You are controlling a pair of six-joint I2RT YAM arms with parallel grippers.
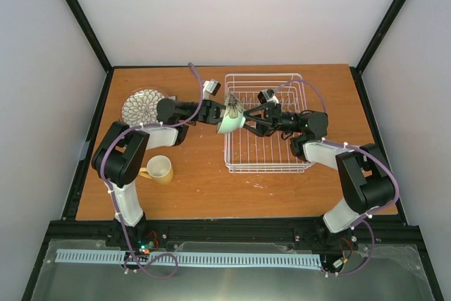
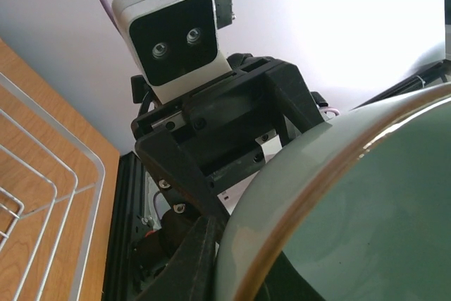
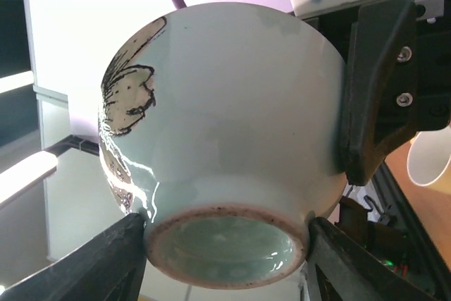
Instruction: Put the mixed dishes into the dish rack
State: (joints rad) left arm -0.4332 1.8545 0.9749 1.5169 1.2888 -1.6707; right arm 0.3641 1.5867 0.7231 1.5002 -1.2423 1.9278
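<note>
The pale mint-green bowl (image 1: 229, 120) hangs on its side over the left edge of the white wire dish rack (image 1: 282, 163). My left gripper (image 1: 223, 112) is shut on the bowl's rim (image 2: 352, 195), one finger (image 2: 189, 259) outside the wall. My right gripper (image 1: 248, 124) is closing on the bowl's foot ring (image 3: 225, 248), fingers (image 3: 91, 266) on either side. The yellow mug (image 1: 160, 169) lies on the table at the left, also showing in the right wrist view (image 3: 433, 163). A dark-rimmed patterned plate (image 1: 143, 106) lies at the far left. The other plates are out of view.
The rack's wire rim (image 2: 42, 181) shows at the left of the left wrist view, with wooden table beneath it. Black frame rails run along the table's edges (image 1: 90, 139). The right wrist camera (image 2: 173, 33) faces my left gripper across the bowl.
</note>
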